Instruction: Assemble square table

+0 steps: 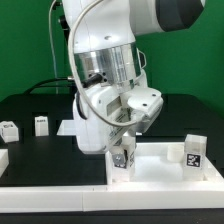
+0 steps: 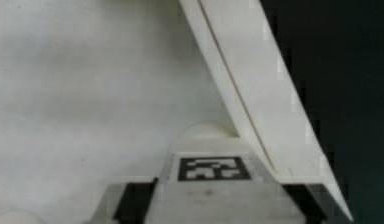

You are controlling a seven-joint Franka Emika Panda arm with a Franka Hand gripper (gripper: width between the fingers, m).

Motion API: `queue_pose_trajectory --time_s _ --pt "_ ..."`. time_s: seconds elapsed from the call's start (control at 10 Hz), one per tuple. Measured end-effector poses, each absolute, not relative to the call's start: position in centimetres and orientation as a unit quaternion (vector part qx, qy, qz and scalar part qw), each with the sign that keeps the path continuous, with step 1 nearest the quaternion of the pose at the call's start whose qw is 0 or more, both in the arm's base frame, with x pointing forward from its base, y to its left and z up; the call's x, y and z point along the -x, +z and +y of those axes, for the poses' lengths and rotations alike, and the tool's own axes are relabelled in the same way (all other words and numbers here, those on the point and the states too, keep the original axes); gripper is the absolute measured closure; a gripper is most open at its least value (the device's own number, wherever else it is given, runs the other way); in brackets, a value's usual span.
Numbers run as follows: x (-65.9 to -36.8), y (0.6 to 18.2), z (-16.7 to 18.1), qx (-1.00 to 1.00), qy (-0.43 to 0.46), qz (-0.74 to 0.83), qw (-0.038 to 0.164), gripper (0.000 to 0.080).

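Held leg, tag showing, is clamped in the gripper jaws and upright over the square tabletop at 6 o'clock. Standing leg at 4 o'clock on the slab is probably mounted. Far-left leg and neighbour leg lie loose at 9 o'clock. Mostly undone.

Heads up, you won't find any words, numbers or brand names to read here. All you get is black-and-white square marker tags. One sits on the middle leg, and your wrist view shows that tag as a clear blocky pattern. Another is on the far leg at the exterior view's right. The first left leg and second left leg carry dark marks too small to make out.
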State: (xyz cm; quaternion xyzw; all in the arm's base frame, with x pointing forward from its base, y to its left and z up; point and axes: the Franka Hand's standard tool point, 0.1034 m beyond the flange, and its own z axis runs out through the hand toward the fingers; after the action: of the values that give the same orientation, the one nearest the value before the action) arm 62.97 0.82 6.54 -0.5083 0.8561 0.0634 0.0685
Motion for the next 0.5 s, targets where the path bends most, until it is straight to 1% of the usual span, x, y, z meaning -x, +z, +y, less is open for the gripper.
queue_pose_trajectory --time_s 0.1,0.2,0.3,0.4,0.5 --pt "-62.98 6.56 0.85 0.496 0.061 0.864 0.064 0.0512" --pt "-62.96 6.53 0.77 0.506 0.06 0.858 0.065 0.0512" --pt "-62.94 6.5 0.85 0.522 0.06 0.848 0.066 0.0399" --pt "-62.82 6.47 1.19 0.6 0.051 0.796 0.064 0.0262" --pt "-62.74 6.56 1.67 0.667 0.044 0.741 0.065 0.0262"
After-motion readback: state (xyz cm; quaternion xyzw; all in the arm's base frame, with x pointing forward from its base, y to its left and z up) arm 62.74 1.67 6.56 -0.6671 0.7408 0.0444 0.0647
